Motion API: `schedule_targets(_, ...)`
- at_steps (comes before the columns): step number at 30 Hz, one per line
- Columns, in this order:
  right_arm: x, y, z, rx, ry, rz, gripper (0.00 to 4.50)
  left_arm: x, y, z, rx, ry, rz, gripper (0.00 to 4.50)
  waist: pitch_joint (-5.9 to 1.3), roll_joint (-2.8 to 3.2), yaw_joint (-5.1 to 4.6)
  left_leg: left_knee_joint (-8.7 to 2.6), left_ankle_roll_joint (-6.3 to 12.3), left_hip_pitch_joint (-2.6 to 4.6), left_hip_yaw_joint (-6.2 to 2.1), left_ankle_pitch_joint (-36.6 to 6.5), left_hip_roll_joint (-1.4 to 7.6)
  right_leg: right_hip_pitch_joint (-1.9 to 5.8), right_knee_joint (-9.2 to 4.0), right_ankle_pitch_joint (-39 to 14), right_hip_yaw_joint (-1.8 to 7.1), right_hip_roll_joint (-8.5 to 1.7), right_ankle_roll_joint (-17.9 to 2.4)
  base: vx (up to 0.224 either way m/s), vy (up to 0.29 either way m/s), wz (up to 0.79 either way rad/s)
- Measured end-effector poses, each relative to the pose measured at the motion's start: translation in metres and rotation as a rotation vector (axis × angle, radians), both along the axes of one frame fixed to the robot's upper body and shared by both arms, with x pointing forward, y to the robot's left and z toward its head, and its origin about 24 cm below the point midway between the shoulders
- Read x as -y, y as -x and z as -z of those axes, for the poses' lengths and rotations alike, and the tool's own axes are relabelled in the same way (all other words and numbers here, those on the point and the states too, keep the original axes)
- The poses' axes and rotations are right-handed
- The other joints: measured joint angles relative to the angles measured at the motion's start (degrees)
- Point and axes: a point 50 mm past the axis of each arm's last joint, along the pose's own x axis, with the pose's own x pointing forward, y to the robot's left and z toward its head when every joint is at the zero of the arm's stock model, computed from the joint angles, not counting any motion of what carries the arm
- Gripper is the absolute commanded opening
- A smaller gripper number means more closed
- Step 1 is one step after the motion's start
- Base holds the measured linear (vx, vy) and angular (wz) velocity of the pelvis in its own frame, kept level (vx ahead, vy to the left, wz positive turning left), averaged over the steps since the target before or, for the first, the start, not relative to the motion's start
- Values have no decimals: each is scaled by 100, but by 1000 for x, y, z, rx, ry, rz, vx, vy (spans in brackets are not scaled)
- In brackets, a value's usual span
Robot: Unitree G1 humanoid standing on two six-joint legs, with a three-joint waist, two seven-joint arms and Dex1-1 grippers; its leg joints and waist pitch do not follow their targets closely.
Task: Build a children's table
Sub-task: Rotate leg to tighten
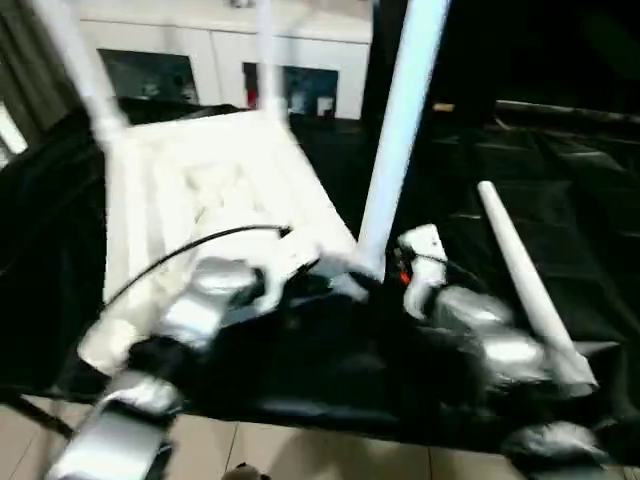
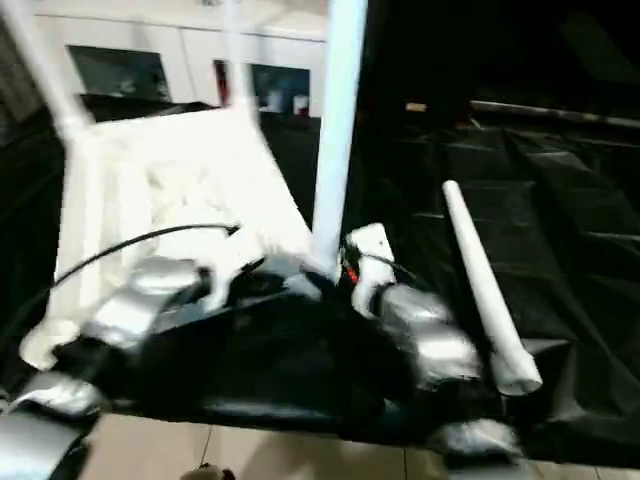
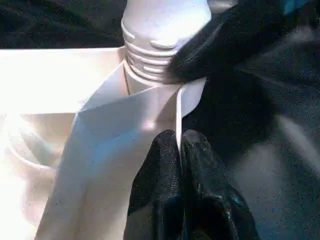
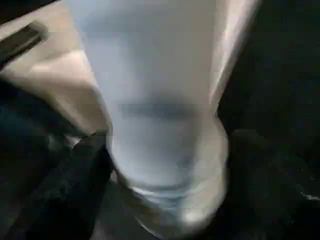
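The white tabletop (image 1: 210, 190) lies underside up on the black-draped table (image 1: 560, 180). Two white legs (image 1: 80, 70) (image 1: 266, 60) stand in its far corners. A third leg (image 1: 400, 130) stands upright at the near right corner socket, its ribbed end (image 3: 150, 50) in the socket. My right gripper (image 4: 170, 170) is shut around this leg's base, one black finger (image 4: 85, 170) on each side. My left gripper (image 3: 179, 140) is pinched shut on the tabletop's thin rim (image 3: 178, 107) beside that socket. A fourth leg (image 1: 525, 285) lies loose on the cloth to the right.
A white glass-door cabinet (image 1: 210, 50) stands behind the table. A black cable (image 1: 190, 250) runs over the tabletop to my left forearm. The table's front edge and tiled floor (image 1: 300, 455) are just below my arms.
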Motion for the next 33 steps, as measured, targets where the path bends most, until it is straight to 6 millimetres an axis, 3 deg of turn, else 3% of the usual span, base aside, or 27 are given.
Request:
schedule_targets(10, -1, 7, -3, -7, 19, -150, 396, -6, 9, -1, -41, 8, 82, 0, 4, -10, 75, 2, 0, -16, 5, 1, 1, -22, 6, 0, 2, 0, 0, 0, 0, 0)
schedule_targets(16, -7, 7, -3, -9, 14, -169, 325, -6, 10, -2, -39, 7, 83, 0, 4, -10, 78, 5, 2, -29, 6, 2, 1, -33, 10, 0, 2, 0, 0, 0, 0, 0)
schedule_targets(24, -7, 7, -2, -10, 12, -172, 285, -6, 10, -2, -39, 7, 82, 0, 4, -12, 79, 9, 5, -35, 6, 3, 1, -40, 17, 0, 2, 0, 0, 0, 0, 0)
schedule_targets(30, -13, -4, 5, 8, -4, 59, 280, 6, -2, 1, -9, 0, -30, 0, 2, -11, 33, 20, 1, -7, 6, 6, 1, -23, 29, 10, 9, -2, 2, 0, 0, 0)
schedule_targets(33, -21, -15, 8, 2, -12, 277, 279, 22, -13, 2, 1, -3, -135, 0, 1, -12, -29, 20, -2, 18, 6, 7, 1, -6, 30, 17, 8, -2, 1, 0, 0, 0)
